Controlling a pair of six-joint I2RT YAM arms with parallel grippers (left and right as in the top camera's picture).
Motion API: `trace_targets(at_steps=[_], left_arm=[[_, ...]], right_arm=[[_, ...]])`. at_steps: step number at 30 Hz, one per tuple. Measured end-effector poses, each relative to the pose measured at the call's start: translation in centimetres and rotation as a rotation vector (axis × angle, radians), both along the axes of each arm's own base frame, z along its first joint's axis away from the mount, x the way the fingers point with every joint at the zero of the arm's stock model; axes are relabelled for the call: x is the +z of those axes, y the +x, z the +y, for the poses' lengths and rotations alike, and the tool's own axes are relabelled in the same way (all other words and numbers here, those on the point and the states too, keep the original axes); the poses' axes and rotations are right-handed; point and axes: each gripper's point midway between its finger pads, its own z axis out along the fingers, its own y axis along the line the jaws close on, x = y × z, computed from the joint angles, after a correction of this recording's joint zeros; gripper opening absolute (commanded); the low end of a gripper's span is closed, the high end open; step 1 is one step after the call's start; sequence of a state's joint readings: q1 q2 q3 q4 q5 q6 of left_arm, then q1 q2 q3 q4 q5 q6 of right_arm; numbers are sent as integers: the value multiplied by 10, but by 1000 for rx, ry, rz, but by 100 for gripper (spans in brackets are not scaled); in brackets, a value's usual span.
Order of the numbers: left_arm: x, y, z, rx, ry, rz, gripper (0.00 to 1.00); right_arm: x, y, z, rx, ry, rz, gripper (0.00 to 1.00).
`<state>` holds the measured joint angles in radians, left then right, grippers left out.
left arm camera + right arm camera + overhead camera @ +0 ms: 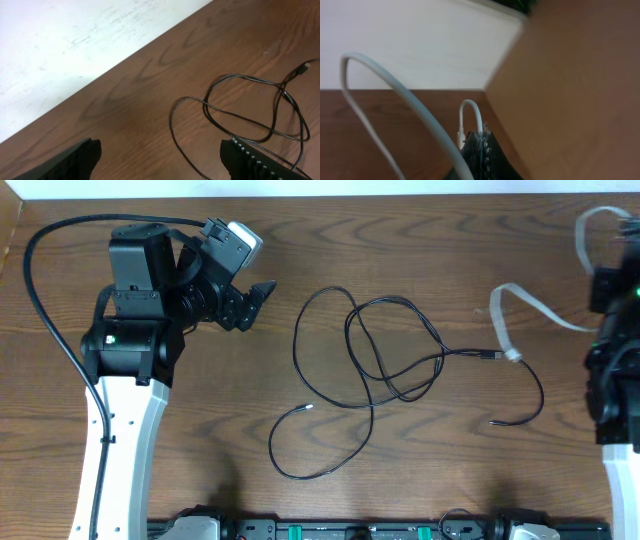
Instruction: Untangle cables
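Thin black cables (380, 350) lie looped over one another in the middle of the wooden table, with loose plug ends at the front (305, 407) and at the right (492, 422). A white cable (540, 310) runs from the black tangle's right side up to the far right. There my right gripper (482, 145) is shut on it, and the white cable (395, 90) arches out of the jaws. My left gripper (160, 156) hangs open left of the tangle with nothing between its fingers. In the left wrist view the black cables (240, 120) lie ahead and to the right.
The table's far edge meets a white wall (60, 45). A brown board (575, 90) stands close on the right of my right gripper. A thick black arm cable (40, 300) curves round the left arm. Arm bases line the front edge (330, 530).
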<state>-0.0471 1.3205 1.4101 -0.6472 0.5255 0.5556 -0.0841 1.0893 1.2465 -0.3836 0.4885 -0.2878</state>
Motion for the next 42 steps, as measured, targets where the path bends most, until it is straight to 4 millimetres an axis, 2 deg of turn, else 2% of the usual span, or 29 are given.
trace_targets(at_steps=[8, 13, 22, 25, 29, 34, 37, 42], left_arm=[[0, 0, 0, 0, 0, 0, 81], [0, 0, 0, 0, 0, 2, 81], [-1, -1, 0, 0, 0, 7, 81], [-3, -2, 0, 0, 1, 16, 82], [-5, -4, 0, 0, 1, 28, 81], [-7, -5, 0, 0, 2, 39, 82], [-11, -8, 0, 0, 3, 59, 81], [-12, -10, 0, 0, 3, 67, 81]], right_arm=[[-19, -26, -89, -284, 212, -105, 1], [-43, -32, -128, -383, 327, -128, 1], [-107, -31, -196, -497, 493, -100, 1], [-132, -36, -222, -551, 536, -92, 1], [-157, -51, -255, -631, 568, -91, 1], [-197, -80, -296, -743, 606, -69, 1], [-226, -97, -315, -803, 638, -40, 1], [-261, -122, -336, -878, 673, -15, 1]])
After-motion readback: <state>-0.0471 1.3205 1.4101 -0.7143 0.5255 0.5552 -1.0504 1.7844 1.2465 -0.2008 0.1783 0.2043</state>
